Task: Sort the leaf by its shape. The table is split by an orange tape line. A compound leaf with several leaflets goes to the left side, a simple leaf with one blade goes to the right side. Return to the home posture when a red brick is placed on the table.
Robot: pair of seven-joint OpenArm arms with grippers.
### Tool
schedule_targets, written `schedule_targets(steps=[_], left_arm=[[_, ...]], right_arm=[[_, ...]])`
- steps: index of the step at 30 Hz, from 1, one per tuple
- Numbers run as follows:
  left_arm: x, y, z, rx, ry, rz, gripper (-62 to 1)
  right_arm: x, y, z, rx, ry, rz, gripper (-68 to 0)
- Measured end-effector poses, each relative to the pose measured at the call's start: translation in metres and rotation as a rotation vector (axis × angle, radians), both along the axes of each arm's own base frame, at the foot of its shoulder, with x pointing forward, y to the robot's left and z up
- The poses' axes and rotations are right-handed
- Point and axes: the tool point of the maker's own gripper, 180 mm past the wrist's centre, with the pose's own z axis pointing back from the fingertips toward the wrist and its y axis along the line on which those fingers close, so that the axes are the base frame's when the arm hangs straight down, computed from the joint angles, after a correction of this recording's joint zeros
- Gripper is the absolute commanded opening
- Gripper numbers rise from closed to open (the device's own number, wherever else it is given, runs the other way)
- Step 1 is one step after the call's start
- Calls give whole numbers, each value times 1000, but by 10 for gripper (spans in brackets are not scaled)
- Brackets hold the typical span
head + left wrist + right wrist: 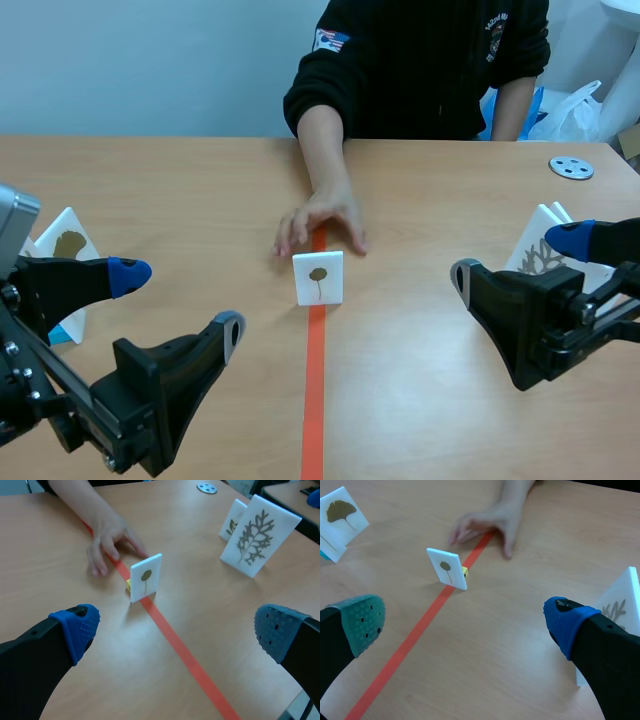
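Scene view. Leaf card (318, 277) stands upright at frame centre, on the orange tape line (313, 400); it shows one small blade on a stalk. A person's hand (320, 222) rests flat on the worktop (200, 190) just above the card, fingers spread over the line. Left tool (180, 300), lower left, fingers spread, pinching nothing. Right tool (517, 257), right edge, also spread and bare. Ginkgo card (68, 245) at far left; branched-leaf card (540, 255) at far right, partly behind the right tool. Grey disc (571, 167) upper right.

Left wrist view. Left tool (176, 627) wide apart. Leaf card (146, 577) ahead of it, on the line, with a small yellow piece (128, 584) touching its base. Hand (107, 540) beyond the card. Branched-leaf card (257, 535) well off to one side, another card (232, 520) just behind it.

Right wrist view. Right tool (466, 619) wide apart. Leaf card (447, 568) ahead, tilted a little, beside the line; hand (487, 525) beyond it. Ginkgo card (341, 517) well apart.
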Motion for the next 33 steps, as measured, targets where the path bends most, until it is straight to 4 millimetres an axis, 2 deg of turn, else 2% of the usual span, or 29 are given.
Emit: schedule_targets(steps=[6,11,14,16,22,25,33], left_arm=[[0,-1,1,-16,2,1,14],[-1,0,-5,66,-14,-21,14],[6,2,-7,93,-33,-23,14],[13,3,-14,116,-38,-24,14],[22,-6,-55,136,-13,-62,14],[33,-4,-73,157,-9,-61,14],[71,-14,-98,141,-28,-36,14]], right_arm=[[0,0,0,0,0,0,4],[0,0,0,0,0,0,4],[0,0,0,0,0,0,4],[0,0,0,0,0,0,4],[0,0,0,0,0,0,4],[0,0,0,0,0,0,4],[0,0,0,0,0,0,4]])
